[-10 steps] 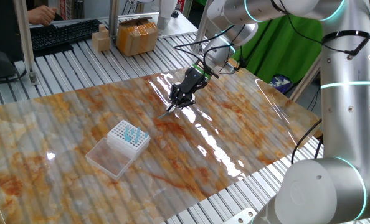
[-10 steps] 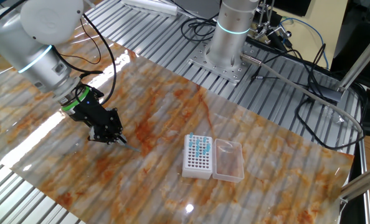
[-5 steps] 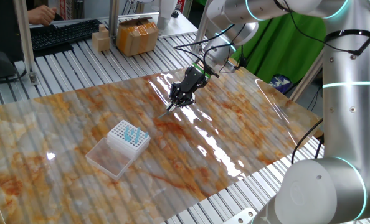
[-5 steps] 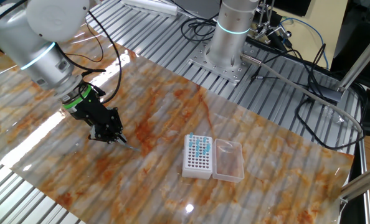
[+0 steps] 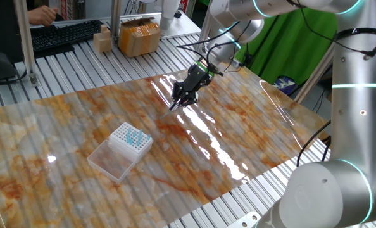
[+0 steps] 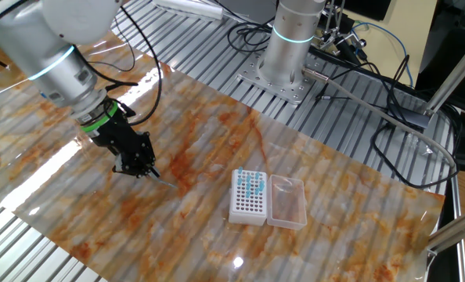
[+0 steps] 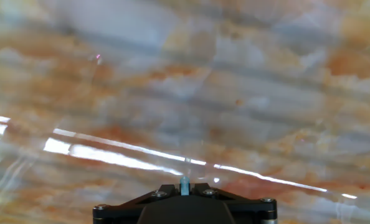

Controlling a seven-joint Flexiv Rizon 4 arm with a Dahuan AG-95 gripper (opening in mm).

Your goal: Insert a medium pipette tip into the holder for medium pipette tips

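My gripper (image 5: 177, 103) hangs a little above the marbled table, shut on the medium pipette tip (image 7: 184, 184), a thin pale bluish tip that pokes out between the closed black fingers. In the other fixed view the gripper (image 6: 144, 171) holds the tip (image 6: 162, 182) pointing down to the right. The holder for medium pipette tips (image 5: 130, 141) is a small white rack with a grid of holes, some teal tips standing in it and a clear lid (image 5: 108, 159) attached. It stands well left of and nearer than the gripper; it also shows in the other fixed view (image 6: 248, 197).
A cardboard box (image 5: 139, 36), a small wooden block (image 5: 102, 42) and a keyboard (image 5: 61, 33) lie beyond the table's far edge. The arm's base (image 6: 289, 47) and cables (image 6: 373, 102) are on the ribbed metal bench behind.
The gripper has risen slightly off the table with the tip held in it, drifting a little away from the rack.
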